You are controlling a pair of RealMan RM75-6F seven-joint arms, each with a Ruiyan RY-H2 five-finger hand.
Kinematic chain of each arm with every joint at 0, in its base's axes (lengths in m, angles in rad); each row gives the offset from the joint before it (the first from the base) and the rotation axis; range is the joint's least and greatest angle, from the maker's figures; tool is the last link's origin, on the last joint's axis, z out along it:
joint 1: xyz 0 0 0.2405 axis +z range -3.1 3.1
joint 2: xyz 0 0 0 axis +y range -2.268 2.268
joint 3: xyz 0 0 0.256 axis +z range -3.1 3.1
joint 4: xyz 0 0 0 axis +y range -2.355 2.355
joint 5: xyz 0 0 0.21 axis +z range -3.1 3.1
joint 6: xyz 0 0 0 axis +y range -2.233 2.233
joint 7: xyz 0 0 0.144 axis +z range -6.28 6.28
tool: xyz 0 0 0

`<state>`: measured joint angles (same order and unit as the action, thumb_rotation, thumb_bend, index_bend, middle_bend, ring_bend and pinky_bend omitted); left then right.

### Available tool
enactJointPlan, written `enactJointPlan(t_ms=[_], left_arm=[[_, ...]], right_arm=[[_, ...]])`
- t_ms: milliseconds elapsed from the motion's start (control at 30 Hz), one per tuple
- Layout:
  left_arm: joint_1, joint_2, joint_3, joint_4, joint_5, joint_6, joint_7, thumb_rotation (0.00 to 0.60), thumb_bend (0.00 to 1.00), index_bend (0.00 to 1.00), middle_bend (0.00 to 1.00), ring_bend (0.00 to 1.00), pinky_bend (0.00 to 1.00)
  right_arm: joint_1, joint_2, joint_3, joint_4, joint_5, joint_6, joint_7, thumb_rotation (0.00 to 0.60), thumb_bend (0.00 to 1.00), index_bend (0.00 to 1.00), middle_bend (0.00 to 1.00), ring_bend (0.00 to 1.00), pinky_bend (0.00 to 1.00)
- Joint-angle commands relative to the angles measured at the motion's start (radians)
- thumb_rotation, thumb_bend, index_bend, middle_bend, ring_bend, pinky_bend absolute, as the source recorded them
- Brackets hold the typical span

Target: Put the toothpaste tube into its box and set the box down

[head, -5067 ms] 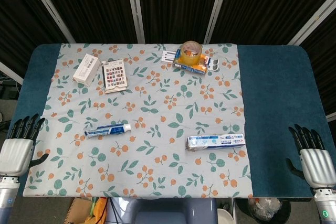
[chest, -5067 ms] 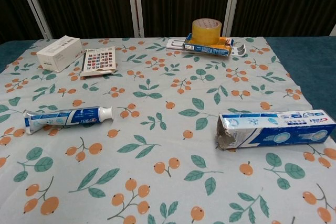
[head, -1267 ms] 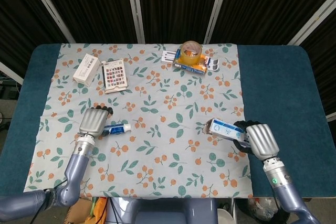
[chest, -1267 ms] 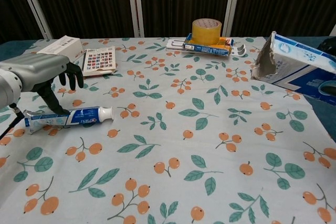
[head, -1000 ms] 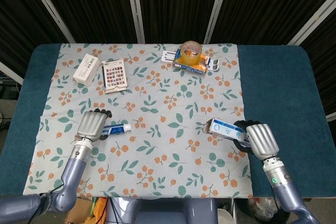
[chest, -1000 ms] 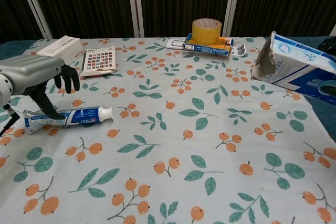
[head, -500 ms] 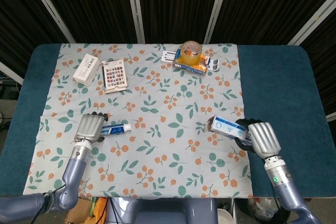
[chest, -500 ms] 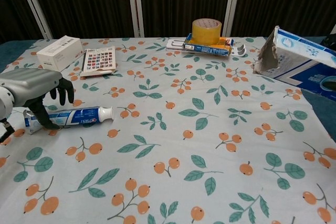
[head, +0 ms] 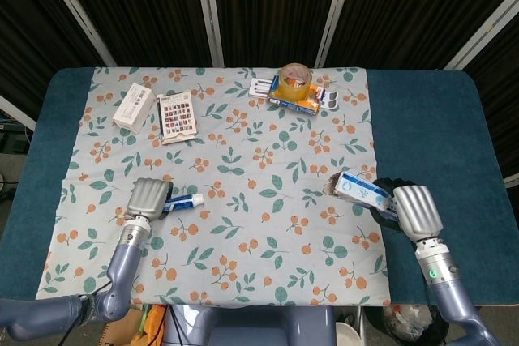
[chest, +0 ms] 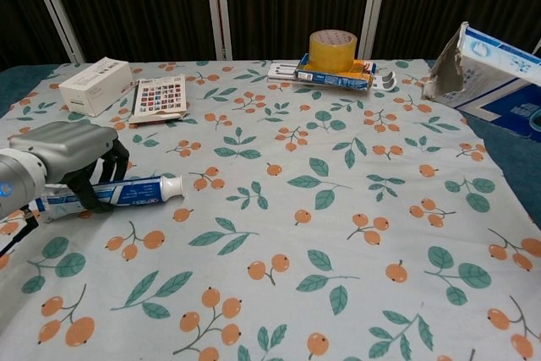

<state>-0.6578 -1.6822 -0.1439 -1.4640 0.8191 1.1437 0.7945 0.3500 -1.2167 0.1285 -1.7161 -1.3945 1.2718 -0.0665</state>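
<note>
Head view first: the left hand [head: 149, 198] has come down onto the toothpaste tube [head: 185, 200], where half a second ago it hovered just above with fingers hanging over the flat end. Now the dark fingers [chest: 108, 177] curl around the tube's crimped half, and in the chest view the tube [chest: 139, 189] looks tipped up a touch at the cap. It sits at the left of the floral cloth [head: 243, 232], long axis running left to right, white cap pointing right toward the middle of the surface [head: 422, 127].

Over on the right, the right hand [head: 409, 210] grips the toothpaste box [head: 363, 191], and the box has climbed and swung out since the last look. In the chest view the box [chest: 494, 63] now sits higher and further right, partly cut off by the frame edge. It's clear of the cloth, its long axis slanting down from the open end, whose ragged mouth faces left, toward the tube. The hand wraps the far end; how the fingers lie underneath, I can't make out.

The count: one tube, one toothpaste box, two hands, each holding its own thing, well apart. Along the back, one roll of yellow tape [head: 294, 78] stands on a flat blue packet [head: 293, 100], with one white carton [head: 134, 106] and one card of coloured squares [head: 178, 116] lying side by side at the back left.
</note>
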Motion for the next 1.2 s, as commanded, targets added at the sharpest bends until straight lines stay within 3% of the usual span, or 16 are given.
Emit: enactJointPlan(t_ms=[33,267,467,733,933,1200], left_arm=[[-0.001,0.011,0.004,-0.007,0.013,0.010,0.006,0.600,0.63,0.73,0.76,0.70,0.80],[-0.032,0.104,-0.016,-0.068,0.086,0.027,0.034,0.600,0.63,0.73,0.76,0.70,0.80],[-0.093,0.210,-0.064,-0.132,0.171,0.022,0.072,0.600,0.63,0.73,0.76,0.70,0.80],[-0.211,0.311,-0.112,-0.141,0.339,-0.057,0.073,0.600,0.63,0.74,0.76,0.70,0.80],[-0.306,0.328,-0.134,-0.144,0.427,-0.118,0.107,0.600,0.63,0.74,0.76,0.70,0.80],[-0.404,0.277,-0.155,-0.130,0.470,-0.149,0.185,0.600,0.63,0.74,0.76,0.70,0.80]], right_arm=[[-0.003,0.004,0.002,0.002,0.002,0.003,0.003,0.600,0.34,0.53,0.61,0.47,0.52],[-0.004,0.010,0.011,0.000,0.011,0.006,0.013,0.600,0.34,0.53,0.61,0.47,0.52],[-0.004,0.012,0.017,-0.010,0.010,0.011,0.017,0.600,0.34,0.53,0.61,0.47,0.52],[-0.004,0.015,0.013,-0.030,0.000,0.011,0.014,0.600,0.34,0.53,0.61,0.47,0.52],[-0.002,0.008,0.002,-0.040,0.004,-0.009,0.013,0.600,0.34,0.53,0.61,0.47,0.52],[-0.003,0.005,-0.011,-0.055,-0.015,-0.010,0.005,0.600,0.34,0.53,0.61,0.47,0.52]])
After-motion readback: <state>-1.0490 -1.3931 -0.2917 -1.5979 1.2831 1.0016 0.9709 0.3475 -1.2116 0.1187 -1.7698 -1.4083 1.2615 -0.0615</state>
